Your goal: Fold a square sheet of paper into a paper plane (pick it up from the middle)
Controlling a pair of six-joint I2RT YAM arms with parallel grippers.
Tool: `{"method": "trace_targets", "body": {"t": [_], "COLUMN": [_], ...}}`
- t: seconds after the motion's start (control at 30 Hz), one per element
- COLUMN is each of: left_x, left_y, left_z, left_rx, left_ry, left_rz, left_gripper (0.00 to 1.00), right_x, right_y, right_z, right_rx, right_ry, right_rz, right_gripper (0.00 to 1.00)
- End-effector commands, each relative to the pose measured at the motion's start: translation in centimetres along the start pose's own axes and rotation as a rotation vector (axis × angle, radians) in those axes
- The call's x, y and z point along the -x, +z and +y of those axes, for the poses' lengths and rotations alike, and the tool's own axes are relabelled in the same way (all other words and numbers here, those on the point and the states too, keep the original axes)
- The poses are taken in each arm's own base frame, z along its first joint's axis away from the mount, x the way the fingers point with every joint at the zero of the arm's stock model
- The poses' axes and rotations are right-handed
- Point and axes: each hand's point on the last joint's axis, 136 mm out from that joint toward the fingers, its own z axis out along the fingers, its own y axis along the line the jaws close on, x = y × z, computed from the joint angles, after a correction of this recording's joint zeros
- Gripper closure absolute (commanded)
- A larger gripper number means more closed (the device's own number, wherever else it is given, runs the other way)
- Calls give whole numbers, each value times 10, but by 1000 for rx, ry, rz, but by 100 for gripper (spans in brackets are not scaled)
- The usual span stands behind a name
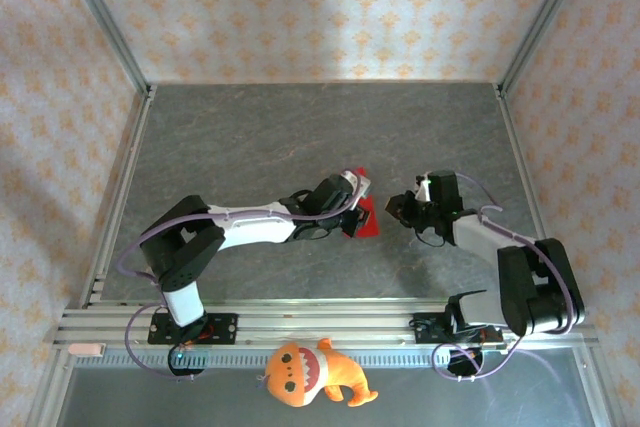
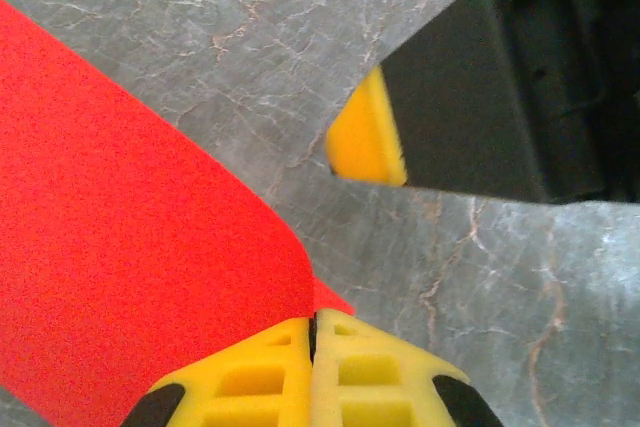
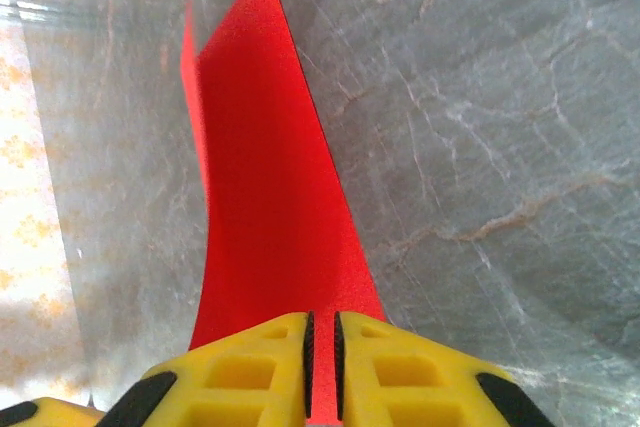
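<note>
The square sheet of paper (image 1: 371,226) is bright red and creased into a pointed shape, and lies mid-table between the two arms. My left gripper (image 1: 356,219) is shut on its edge. In the left wrist view the yellow pads (image 2: 270,367) meet at the gripper tip (image 2: 313,332) with the red paper (image 2: 130,247) pinched between them. The yellow finger (image 2: 365,137) of my right gripper (image 1: 395,207) hangs just beyond. In the right wrist view the right gripper (image 3: 322,322) has its jaws a thin slit apart. Red paper (image 3: 260,147) shows through the slit and runs up to a point. Whether they pinch it I cannot tell.
An orange plush toy (image 1: 310,372) lies in front of the aluminium rail (image 1: 320,319) at the near edge. Patterned walls with metal posts (image 1: 105,22) close in the grey marble-look table (image 1: 300,127) on three sides.
</note>
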Motion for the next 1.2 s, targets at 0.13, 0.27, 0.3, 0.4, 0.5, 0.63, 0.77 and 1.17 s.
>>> {"method": "trace_targets", "body": {"t": [0.13, 0.27, 0.3, 0.4, 0.5, 0.63, 0.77, 1.17], "left_x": [20, 16, 14, 12, 11, 11, 10, 4], "left_y": [-3, -2, -2, 0, 1, 2, 3, 1], "left_z": [-22, -15, -15, -16, -15, -16, -15, 4], "left_rx": [-111, -85, -89, -101, -97, -100, -96, -60], "left_ry": [-87, -108, -111, -123, -126, -123, -124, -125], "left_rz": [-43, -46, -45, -38, -36, -34, -27, -12], "left_gripper": [100, 100, 100, 100, 100, 100, 100, 100], "right_x": [-15, -18, -20, -28, -34, -38, -37, -46], "right_y": [3, 6, 8, 17, 24, 30, 33, 41], "right_z": [9, 12, 10, 4, 4, 13, 9, -44], "right_rx": [76, 89, 85, 61, 69, 101, 78, -148], "right_ry": [9, 11, 14, 26, 29, 24, 20, 11], "right_rz": [81, 87, 92, 113, 127, 142, 137, 157], "right_gripper": [88, 95, 97, 99, 100, 100, 100, 100]}}
